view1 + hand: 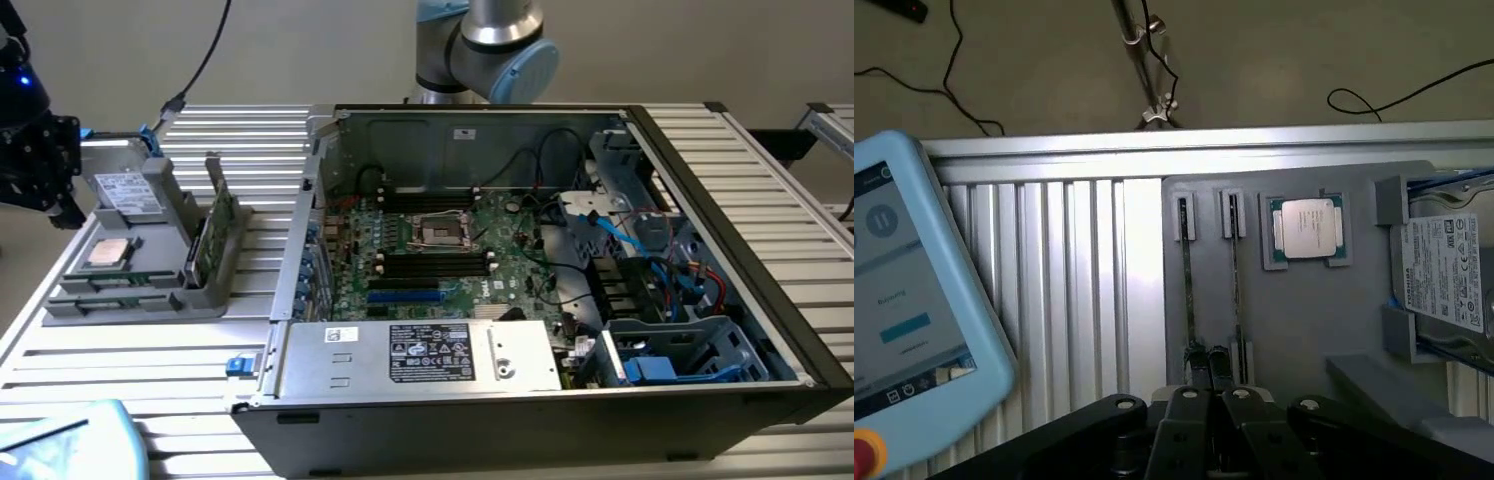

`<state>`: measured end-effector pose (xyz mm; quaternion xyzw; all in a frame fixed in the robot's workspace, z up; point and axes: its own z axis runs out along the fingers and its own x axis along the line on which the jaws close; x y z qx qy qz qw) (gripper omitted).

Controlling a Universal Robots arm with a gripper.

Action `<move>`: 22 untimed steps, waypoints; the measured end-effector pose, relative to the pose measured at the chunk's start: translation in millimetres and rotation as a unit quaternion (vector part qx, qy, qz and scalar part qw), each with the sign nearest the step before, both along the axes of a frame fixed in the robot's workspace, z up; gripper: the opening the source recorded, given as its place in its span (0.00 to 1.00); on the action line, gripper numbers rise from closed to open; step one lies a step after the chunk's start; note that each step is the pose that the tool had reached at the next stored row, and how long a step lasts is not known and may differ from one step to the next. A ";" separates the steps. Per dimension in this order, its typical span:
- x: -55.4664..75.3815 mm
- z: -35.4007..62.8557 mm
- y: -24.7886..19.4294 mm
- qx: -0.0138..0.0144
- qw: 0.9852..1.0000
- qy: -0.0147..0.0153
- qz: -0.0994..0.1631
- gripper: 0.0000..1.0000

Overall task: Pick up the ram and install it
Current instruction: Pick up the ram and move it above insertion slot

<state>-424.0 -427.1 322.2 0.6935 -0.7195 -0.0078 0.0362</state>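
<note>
Looked across a table (160,380) of ribbed aluminium slats, pale and matt, with a plain beige floor (1034,60) beyond its edge and thin black cables (1414,90) trailing over that floor. Found an open computer case (534,430) of black and bare grey sheet metal on the table, holding a green motherboard (494,250) and a boxy silver power supply (427,355) with a printed label. Noted the arm (487,45), grey with pale blue caps, rising behind the case. Saw a flat grey tray (1314,320), smooth and moulded with slots and pockets, towards the exterior view's left of the case. Counted in it a square silver processor (1306,228), a labelled hard drive (1444,270), and two thin boards set on edge. Caught a blue-rimmed pendant (904,300) with a lit screen lying on the slats.

Found the ram (1188,290) standing upright in its narrow slot, long and thin, just beside a second stick (1234,280) that ran parallel to it. Saw the claw (1206,358), black and angular, poised over one end of those two sticks, its jaws brought together with nothing visibly clamped. Could not tell whether the tips touched either stick.
</note>
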 end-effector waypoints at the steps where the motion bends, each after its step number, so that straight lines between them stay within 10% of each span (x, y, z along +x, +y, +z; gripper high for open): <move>1: 0.0 0.0 0.0 0.000 1.000 0.000 0.000 0.11; 6: -0.1 -0.7 -0.1 0.000 1.000 0.000 0.000 0.37; 22: -4.6 -29.2 -0.3 0.000 0.999 0.000 0.053 0.37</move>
